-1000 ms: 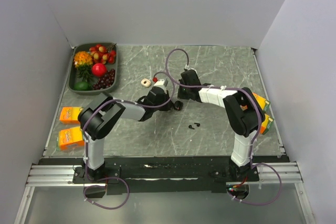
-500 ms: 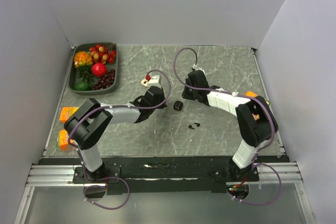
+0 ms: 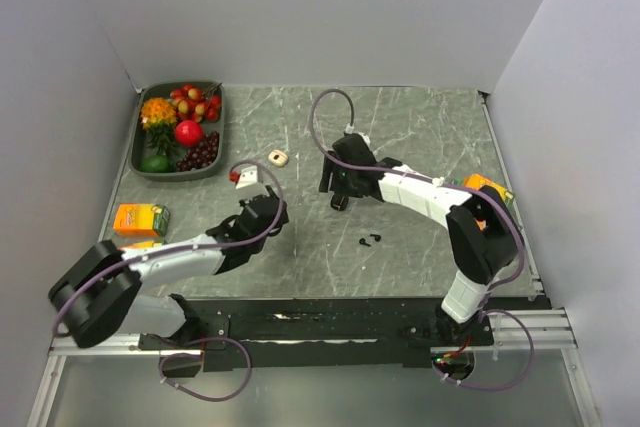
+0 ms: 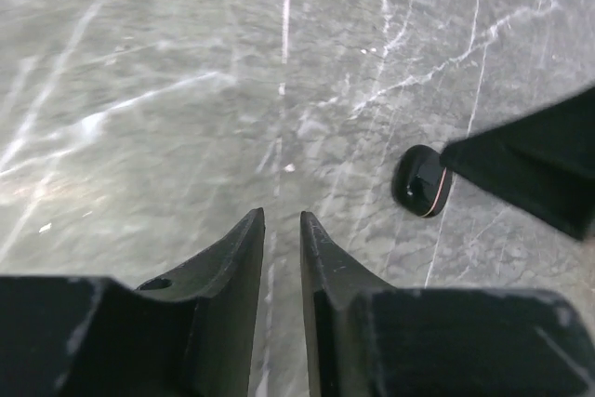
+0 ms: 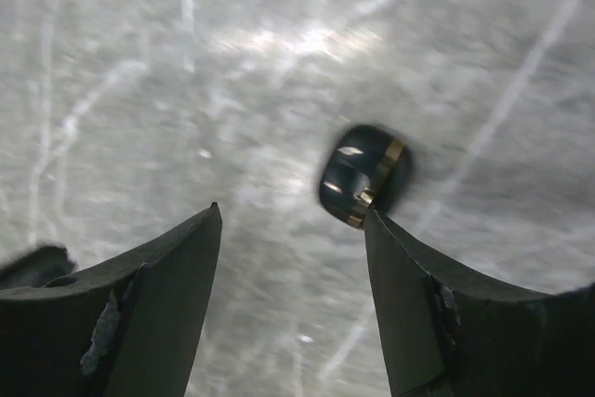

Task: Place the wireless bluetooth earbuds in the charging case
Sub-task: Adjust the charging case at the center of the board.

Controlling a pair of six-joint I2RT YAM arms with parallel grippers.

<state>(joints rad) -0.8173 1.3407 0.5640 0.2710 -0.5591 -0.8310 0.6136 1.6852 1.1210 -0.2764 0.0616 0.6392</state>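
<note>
Case (image 5: 364, 177): lying on the grey marble table (image 3: 420, 127) near the middle, just off one fingertip of the right claw and outside its gap; looking closed, judging by the thin gold seam.
Earbuds (image 3: 370, 240): lying loose and close together, a little apart from the case, toward the arm bases.
Right claw (image 5: 290, 216): hanging low over the table, spread wide, gripping nothing.
Left claw (image 4: 279, 222): sitting almost pressed together with only a thin slit, pinching nothing; pointing toward the case from well short of it.
Case handling: probably light, hard and slick; being rounded, likely squirting out of a loose pinch. Suggest gripping across the broad sides, below the seam, leaving the lid free.
Earbud handling: likely very light and prone to rolling or flicking away; suggest pinching the fat body, gently.
Surroundings: beige ring (image 3: 277, 158) beyond the left claw; fruit tray (image 3: 222, 122) at the far left; orange cartons left (image 3: 138, 219) and right (image 3: 480, 187).
Obstructions: seeing nothing between claws and case; watching for the two claws crowding each other.
</note>
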